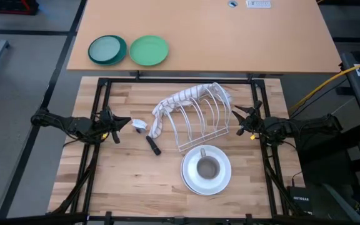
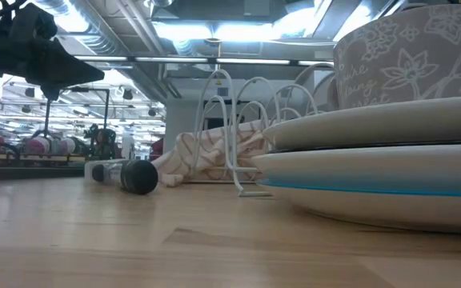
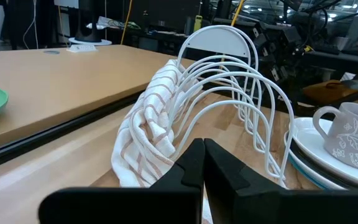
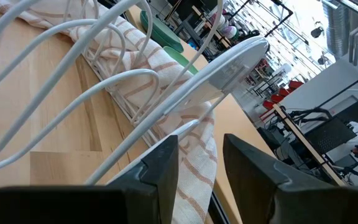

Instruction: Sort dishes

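Plates [image 1: 206, 178] stacked with cup [image 1: 207, 167] on top, near right pincer [image 1: 237, 119], released beside rack [image 1: 200, 119]; left pincer [image 1: 125, 122] clenched, empty.

Both arms reach inward, low and level.
Left hand [image 1: 122, 123] has its fingers pressed together, holding nothing; right hand [image 1: 236, 114] has fingers parted, also holding nothing.

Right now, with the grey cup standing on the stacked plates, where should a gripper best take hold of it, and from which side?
Probably the grey cup is best taken by its rim, from above: it stands upright and open in the middle of the stacked plates, so the wall is free all round. Its handle is a small loop, harder to pinch. The right gripper, open, is beside the white wire rack, on the cup's side.
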{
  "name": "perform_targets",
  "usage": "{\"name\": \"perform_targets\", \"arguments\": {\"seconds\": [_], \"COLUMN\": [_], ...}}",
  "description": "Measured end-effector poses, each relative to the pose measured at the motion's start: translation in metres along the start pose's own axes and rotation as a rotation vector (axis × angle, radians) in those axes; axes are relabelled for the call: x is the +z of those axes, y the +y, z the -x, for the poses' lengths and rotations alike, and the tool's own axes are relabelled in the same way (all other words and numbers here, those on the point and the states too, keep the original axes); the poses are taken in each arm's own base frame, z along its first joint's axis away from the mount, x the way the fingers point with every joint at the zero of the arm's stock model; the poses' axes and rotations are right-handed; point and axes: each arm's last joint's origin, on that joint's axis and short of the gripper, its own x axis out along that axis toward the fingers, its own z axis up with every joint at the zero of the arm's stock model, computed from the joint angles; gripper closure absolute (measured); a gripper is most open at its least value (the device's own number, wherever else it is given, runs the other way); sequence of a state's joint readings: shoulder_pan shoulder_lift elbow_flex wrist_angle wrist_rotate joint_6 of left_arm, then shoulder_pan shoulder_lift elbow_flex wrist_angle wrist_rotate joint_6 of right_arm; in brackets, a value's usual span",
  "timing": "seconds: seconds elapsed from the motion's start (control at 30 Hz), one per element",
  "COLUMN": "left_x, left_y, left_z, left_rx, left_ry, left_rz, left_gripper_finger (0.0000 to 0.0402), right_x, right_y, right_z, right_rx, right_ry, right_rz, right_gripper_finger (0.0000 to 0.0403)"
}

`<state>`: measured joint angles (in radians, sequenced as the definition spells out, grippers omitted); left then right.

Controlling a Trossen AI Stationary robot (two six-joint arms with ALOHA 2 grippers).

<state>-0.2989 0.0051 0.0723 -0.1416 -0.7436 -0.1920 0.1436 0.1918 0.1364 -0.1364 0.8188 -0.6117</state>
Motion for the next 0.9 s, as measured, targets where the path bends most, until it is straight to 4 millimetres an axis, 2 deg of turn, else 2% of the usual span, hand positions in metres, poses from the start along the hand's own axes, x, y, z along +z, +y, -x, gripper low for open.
{"name": "perform_targets", "arguments": {"seconds": [0.37, 0.57, 0.7, 0.9], "left_x": [0.001, 0.003, 0.017, 0.037], "left_y": [0.000, -0.001, -0.003, -0.011], "left_z": [0.000, 0.000, 0.000, -0.003], "left_rx": [-0.003, -0.007, -0.041, -0.094], "left_ry": [-0.014, -0.030, -0.136, -0.287], "left_rz": [0.052, 0.182, 0.341, 0.244], "left_gripper_finger": [0.0402, 0.0402, 0.0402, 0.0402], "right_x": [0.000, 0.000, 0.000, 0.000], "right_y": [0.000, 0.000, 0.000, 0.000], "right_z": [0.000, 0.000, 0.000, 0.000], "right_rx": [0.000, -0.001, -0.002, -0.003], "right_ry": [0.000, -0.002, -0.003, -0.004], "right_rz": [0.000, -0.002, -0.005, -0.005], "right_gripper_finger": [0.0271, 0.0272, 0.0271, 0.0271]}}
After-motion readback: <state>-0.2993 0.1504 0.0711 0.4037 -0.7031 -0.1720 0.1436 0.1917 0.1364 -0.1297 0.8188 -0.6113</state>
